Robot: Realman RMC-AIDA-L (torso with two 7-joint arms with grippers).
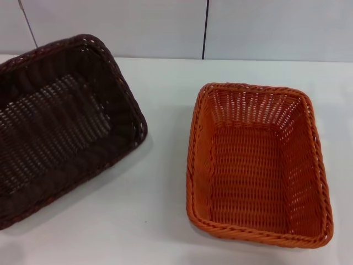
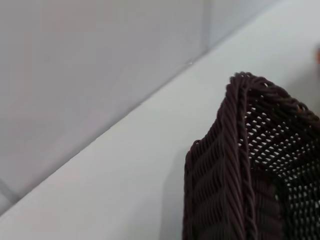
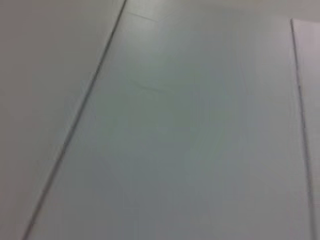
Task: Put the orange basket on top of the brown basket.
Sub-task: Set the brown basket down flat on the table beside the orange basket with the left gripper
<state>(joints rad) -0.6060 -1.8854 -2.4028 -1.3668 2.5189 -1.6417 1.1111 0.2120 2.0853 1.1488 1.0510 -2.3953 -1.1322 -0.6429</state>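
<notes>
Over the left part of the white counter (image 1: 165, 99) my left gripper holds the brown basket (image 1: 60, 127). It is a rectangular tray of very dark, almost black woven wicker, with sloping sides that have small open gaps and a thick braided rim. It is turned at an angle, so one corner points toward the back edge of the counter, and its left part is cut off by the border of the head view. Light passes through the open weave of its floor and walls. In the left wrist view one corner of this brown basket (image 2: 240, 165) is seen from close: the rim is made of twisted cords that run side by side, and below it the wall is a net of small holes. Behind it the smooth counter (image 2: 125, 165) meets a plain pale wall (image 2: 75, 60).

On the right part of the counter, well apart from the brown one, stands the orange basket (image 1: 256, 165). It has the same tray shape, made of bright orange plastic wicker with a rope-like braided rim, openwork sloping walls and a tightly woven flat floor. It sits flat, nearer to the front edge, and nothing lies in it.

The right wrist view shows only pale flat panels (image 3: 190, 125) with thin dark seams.

Neither gripper appears in any view, so I cannot tell how the fingers stand.
</notes>
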